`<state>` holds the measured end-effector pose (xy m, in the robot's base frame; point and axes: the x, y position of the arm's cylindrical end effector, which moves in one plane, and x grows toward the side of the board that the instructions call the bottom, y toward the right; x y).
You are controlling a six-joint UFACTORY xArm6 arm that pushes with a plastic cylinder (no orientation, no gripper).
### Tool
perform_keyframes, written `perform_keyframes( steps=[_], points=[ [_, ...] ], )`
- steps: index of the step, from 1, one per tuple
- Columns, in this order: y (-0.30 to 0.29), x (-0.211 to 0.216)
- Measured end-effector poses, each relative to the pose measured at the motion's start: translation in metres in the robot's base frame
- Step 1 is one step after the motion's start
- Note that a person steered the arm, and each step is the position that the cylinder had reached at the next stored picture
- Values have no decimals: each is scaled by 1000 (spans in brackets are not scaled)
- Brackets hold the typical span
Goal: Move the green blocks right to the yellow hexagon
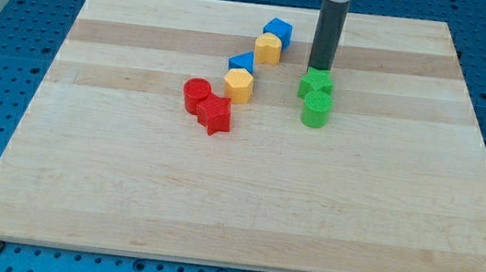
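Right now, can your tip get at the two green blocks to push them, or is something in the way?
Probably yes. My tip sits right at the top edge of the green star, which touches the green cylinder below it. Nothing stands between tip and greens; the yellow hexagon lies clear to the view's left.

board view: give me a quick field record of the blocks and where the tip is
tip: my tip at the top edge of the green star
green: green star touching green cylinder below it
yellow: yellow hexagon left of the greens; second yellow block nearer the top
blue: blue block; blue cube
red: red cylinder touching red star
surface: wooden board
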<state>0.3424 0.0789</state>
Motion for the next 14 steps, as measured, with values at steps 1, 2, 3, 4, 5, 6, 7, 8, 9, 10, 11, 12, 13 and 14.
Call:
perform_keyframes(
  steps=[1, 2, 3, 4, 5, 6, 7, 8, 9, 10, 11, 12, 13, 14],
  points=[
    [0, 2],
    [0, 2],
    [0, 7],
    [-1, 14],
    [-1, 14],
    [-6, 13],
    [-18, 6],
    [-34, 0],
    [-60, 5],
    [-83, 24],
    [-99, 49],
    [-102, 85],
    [-96, 116],
    [-67, 135]
  ],
)
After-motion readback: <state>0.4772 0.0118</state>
